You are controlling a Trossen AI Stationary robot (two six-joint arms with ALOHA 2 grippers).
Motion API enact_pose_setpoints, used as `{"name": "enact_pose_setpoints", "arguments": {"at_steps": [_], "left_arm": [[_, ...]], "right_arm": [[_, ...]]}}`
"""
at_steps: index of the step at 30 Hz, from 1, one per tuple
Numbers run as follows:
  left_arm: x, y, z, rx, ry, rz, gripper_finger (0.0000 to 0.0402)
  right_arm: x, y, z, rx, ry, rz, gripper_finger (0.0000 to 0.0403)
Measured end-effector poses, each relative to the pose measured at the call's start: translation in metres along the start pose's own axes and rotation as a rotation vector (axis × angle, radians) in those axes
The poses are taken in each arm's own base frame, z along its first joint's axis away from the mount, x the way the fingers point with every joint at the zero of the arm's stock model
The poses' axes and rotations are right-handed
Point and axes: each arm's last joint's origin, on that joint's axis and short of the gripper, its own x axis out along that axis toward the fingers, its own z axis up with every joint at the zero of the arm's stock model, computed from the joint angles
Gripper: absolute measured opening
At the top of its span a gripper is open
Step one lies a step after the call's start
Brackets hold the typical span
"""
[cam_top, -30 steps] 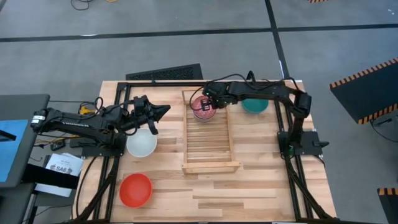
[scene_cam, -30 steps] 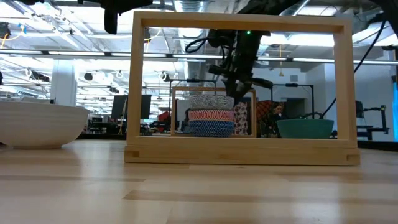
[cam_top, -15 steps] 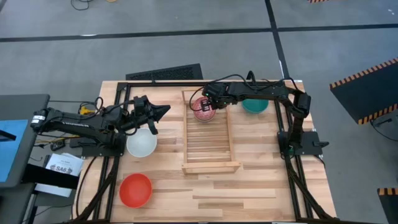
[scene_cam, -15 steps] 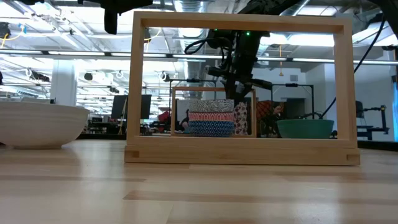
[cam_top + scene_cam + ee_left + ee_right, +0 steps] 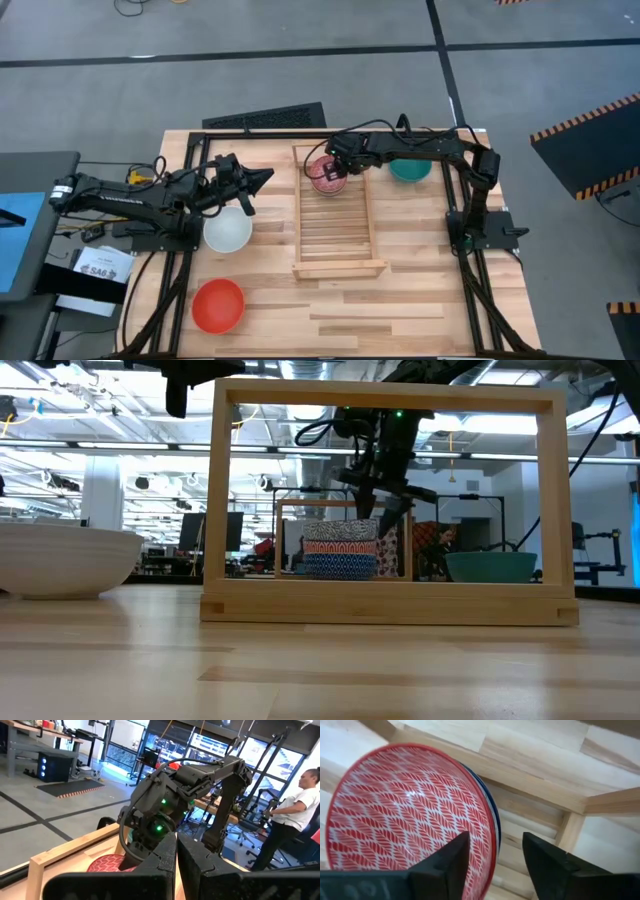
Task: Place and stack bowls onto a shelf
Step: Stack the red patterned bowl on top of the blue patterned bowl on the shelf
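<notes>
Shelf [image 5: 340, 235] slats bare below bowl stack [image 5: 326, 173]

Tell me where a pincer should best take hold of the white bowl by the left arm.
Probably on the rim: the white bowl sits upright and open on the table, so one finger can go inside and one outside, coming from above. The left pincer is nearest; red bowl stands apart.

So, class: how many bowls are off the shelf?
3: a white bowl by the left gripper, a red bowl near the front edge, a teal bowl right of the shelf.
</notes>
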Motion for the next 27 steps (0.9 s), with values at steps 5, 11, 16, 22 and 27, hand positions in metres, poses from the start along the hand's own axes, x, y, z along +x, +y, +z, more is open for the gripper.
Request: {"name": "enact_pose_setpoints", "arguments": {"at_steps": [5,11,16,22,27], "left_arm": [[0.000,0.000,0.000,0.000,-0.006,0.018,0.0000],[0.000,0.001,0.000,-0.006,-0.008,0.026,0.0000],[0.000,0.001,-0.001,0.001,0.007,0.032,0.0000],[0.000,0.002,-0.003,0.011,0.021,0.046,0.0000],[0.000,0.003,-0.003,0.009,0.018,0.065,0.0000]], "right_arm": [[0.000,-0.003,-0.001,-0.037,0.019,-0.017,0.0223],[-0.015,-0.006,0.006,-0.040,-0.025,0.022,0.0221],[-0.042,-0.016,0.013,-0.065,-0.069,0.050,0.0221],[-0.082,-0.027,-0.004,-0.179,-0.172,0.049,0.0218],[-0.070,-0.045,-0.049,-0.164,-0.233,0.144,0.0167]]}}
